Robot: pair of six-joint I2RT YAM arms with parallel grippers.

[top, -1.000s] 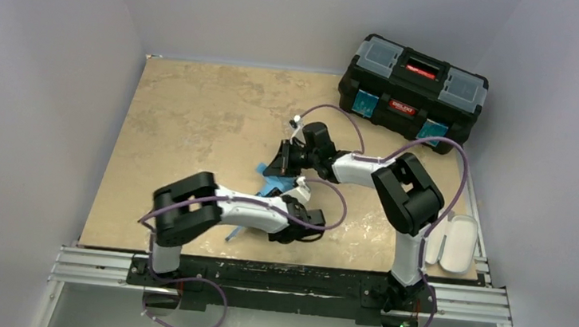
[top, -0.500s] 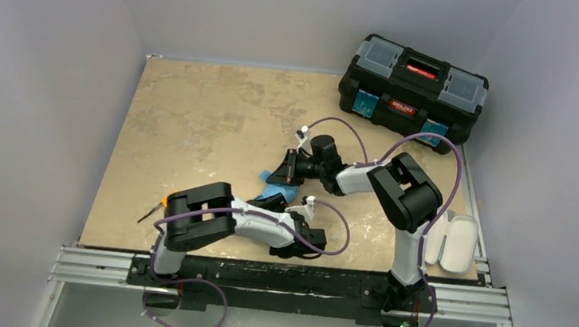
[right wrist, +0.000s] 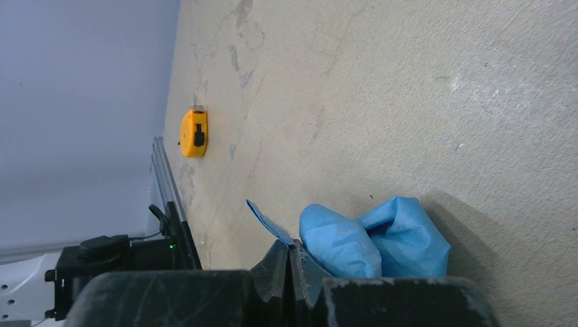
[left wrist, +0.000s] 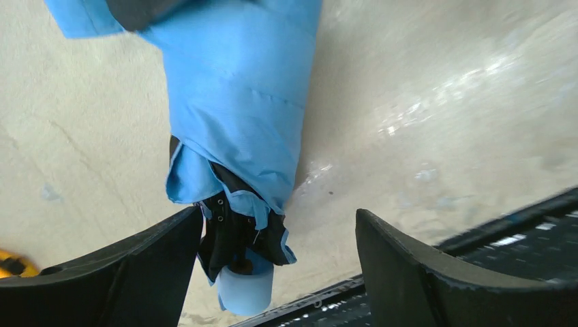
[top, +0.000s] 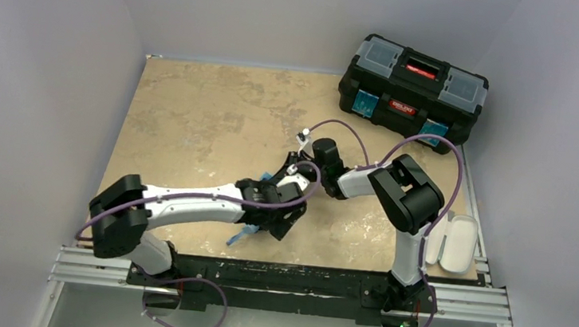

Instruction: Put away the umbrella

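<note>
The umbrella [left wrist: 235, 102] lies folded on the surface [top: 195, 114], near the middle and a little toward the near edge. Its long axis runs slanted, from the far right end down to the near left end, where the pale blue handle [left wrist: 245, 294] points to the rail.

The left claw [left wrist: 278, 225] is released, its 2 jaws standing wide. It hangs directly over the handle end, so the umbrella passes through the gap between the jaws and crosses the line on which they close. The fabric is close to the one jaw but I cannot tell if it touches.

The right claw [right wrist: 290, 262] is clenched at the far end, and a thin fold of blue fabric comes out from its tips, so it seems to pinch the canopy there.

In my judgement the left arm is placed better for the next grasp: it only needs to close around the bundle above the handle.
</note>
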